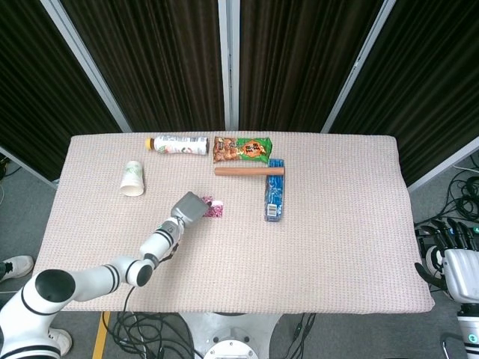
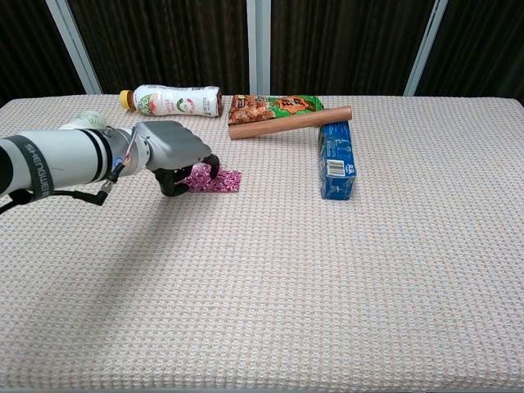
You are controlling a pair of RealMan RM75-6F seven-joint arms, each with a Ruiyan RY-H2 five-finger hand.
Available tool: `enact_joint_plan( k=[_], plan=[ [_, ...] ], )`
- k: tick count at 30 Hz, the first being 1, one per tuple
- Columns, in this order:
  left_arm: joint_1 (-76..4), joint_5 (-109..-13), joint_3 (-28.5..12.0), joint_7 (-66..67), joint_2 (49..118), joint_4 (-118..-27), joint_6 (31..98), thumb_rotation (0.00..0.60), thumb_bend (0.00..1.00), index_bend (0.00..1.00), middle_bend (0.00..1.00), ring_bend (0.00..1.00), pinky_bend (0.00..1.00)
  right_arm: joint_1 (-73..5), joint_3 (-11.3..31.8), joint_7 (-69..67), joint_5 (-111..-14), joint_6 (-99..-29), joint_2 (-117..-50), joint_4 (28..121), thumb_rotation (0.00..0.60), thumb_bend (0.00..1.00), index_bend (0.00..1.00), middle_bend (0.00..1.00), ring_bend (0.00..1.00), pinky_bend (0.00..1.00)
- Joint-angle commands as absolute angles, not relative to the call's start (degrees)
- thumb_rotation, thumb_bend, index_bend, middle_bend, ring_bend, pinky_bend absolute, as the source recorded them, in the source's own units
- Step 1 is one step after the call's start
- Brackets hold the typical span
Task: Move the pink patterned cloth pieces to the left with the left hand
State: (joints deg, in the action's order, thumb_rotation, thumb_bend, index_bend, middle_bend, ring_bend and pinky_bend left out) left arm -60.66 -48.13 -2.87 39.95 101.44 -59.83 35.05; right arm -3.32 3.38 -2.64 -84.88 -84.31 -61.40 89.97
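**Pink cloth under the left hand, shift to the left not yet made**

Pink patterned cloth pieces: small flat stack on the woven beige table cover, left of centre, lying level. Left end covered by the robot's fingers; right end exposed.

Left hand: palm down over the cloth's left end, fingers curled so the dark fingertips press onto the fabric. Whether the cloth is pinched or only pressed cannot be told from either view. The posture suits dragging a thin, limp item along the surface, since it offers little to lift by.

Right hand: off the table's right edge, raised above its height, holding nothing; fingers only partly visible, so clenched or released cannot be told.

Other items, far side of the table: white drink bottle on its side; green snack packet; wooden rod lying just in front of the packet; blue box, its far end at the rod's right tip; paper cup tipped over, left of the cloth.

Judgement: the cup sits near the path leftward and could be nudged.
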Motion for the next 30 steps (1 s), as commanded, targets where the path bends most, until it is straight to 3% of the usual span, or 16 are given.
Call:
enact_joint_plan(
  k=[1, 13, 30],
  plan=[
    [-61.19, -45.94, -1.93, 42.03, 100.09, -61.33, 35.2, 0.6, 0.53, 0.3, 0.89, 0.84, 0.91, -3.4, 3.37, -2.7, -85.01, -84.21, -61.5, 89.96, 0.599, 0.14, 0.21, 0.13, 0.0, 0.0],
    [-63.03, -36.94, 2.68, 48.46, 95.03, -68.35, 37.04, 0.6, 0.53, 0.31, 0.89, 0.84, 0.89, -3.16, 3.21, -2.82, -85.88, -84.99, -61.51, 90.23, 0.598, 0.14, 0.21, 0.13, 0.0, 0.0],
    [-63.76, -31.19, 8.21, 51.76, 90.29, -74.99, 40.85, 0.6, 0.53, 0.32, 0.89, 0.84, 0.88, -2.73, 3.05, -2.96, -86.9, -86.14, -61.28, 90.7, 0.598, 0.14, 0.21, 0.13, 0.0, 0.0]
  ],
)
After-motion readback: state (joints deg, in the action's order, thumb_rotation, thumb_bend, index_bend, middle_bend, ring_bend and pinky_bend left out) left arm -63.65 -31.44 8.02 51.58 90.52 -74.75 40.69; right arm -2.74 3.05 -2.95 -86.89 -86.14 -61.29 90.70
